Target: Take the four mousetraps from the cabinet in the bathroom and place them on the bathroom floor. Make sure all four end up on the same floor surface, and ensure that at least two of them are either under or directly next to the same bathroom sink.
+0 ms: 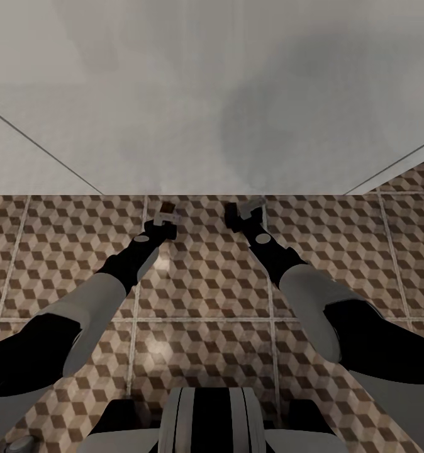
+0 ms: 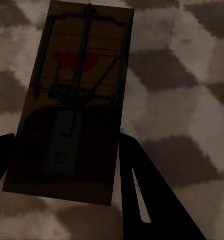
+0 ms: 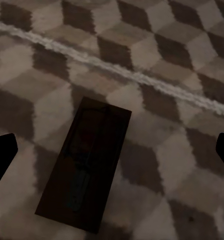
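Tiles of the bathroom floor (image 1: 206, 296), patterned in brown and beige cubes with pale grout lines, ran up to a broad white surface (image 1: 174, 94) that crossed the head view above both arms; whether that was the sink's front could not be told. Both arms reached forward and down toward its lower edge. The left gripper (image 2: 67, 165) was clenched on a mousetrap (image 2: 74, 95), its dark fingers (image 2: 151, 195) pressed against the long edges of the wooden board, whose wire spring and red mark faced the wrist camera above the floor. In the head view that board showed as a small brown tip (image 1: 167, 208) at the gripper's end, close to the white edge. The right gripper (image 3: 112, 150) stood released, fingers (image 3: 2, 155) wide apart, and a second mousetrap (image 3: 87, 167) lay flat on the tiles between them, touching neither, in deep shadow just beside a grout line (image 3: 116, 70).
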`<state>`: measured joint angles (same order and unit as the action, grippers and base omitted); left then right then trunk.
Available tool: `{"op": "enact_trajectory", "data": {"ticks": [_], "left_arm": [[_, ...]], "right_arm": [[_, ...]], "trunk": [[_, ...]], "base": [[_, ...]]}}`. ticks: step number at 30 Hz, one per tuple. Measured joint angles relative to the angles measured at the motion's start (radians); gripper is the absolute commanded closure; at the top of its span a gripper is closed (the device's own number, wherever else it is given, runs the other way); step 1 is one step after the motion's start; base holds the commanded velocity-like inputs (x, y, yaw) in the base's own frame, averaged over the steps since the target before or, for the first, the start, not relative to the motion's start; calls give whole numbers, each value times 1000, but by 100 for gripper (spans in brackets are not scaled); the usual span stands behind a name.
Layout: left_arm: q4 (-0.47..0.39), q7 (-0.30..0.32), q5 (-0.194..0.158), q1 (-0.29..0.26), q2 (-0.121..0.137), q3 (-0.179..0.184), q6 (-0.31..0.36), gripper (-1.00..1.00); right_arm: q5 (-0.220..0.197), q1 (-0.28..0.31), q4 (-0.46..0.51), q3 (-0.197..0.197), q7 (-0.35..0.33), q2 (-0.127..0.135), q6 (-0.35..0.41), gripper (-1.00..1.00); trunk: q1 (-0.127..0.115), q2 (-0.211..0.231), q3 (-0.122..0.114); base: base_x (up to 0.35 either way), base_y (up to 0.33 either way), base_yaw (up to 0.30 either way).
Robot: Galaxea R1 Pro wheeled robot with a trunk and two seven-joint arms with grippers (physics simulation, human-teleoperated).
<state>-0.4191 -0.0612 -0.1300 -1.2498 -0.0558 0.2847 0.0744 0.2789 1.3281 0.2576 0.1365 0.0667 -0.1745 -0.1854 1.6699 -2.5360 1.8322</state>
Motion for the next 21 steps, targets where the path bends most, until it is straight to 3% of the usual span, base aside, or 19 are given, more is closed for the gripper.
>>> {"op": "enact_trajectory", "data": {"ticks": [8, 9, 21], "left_arm": [[8, 0, 0, 0, 0, 2, -1, 100], [8, 0, 0, 0, 0, 2, -1, -100], [9, -2, 4, 0, 0, 2, -15, -100]], "right_arm": [[0, 0, -1, 0, 0, 0, 0, -100], [0, 0, -1, 0, 0, 0, 0, -100], [0, 0, -2, 0, 0, 0, 0, -100]], "trunk": [[0, 0, 0], [0, 0, 0], [0, 0, 0]], "base": [[0, 0, 0], [0, 0, 0], [0, 0, 0]]}}
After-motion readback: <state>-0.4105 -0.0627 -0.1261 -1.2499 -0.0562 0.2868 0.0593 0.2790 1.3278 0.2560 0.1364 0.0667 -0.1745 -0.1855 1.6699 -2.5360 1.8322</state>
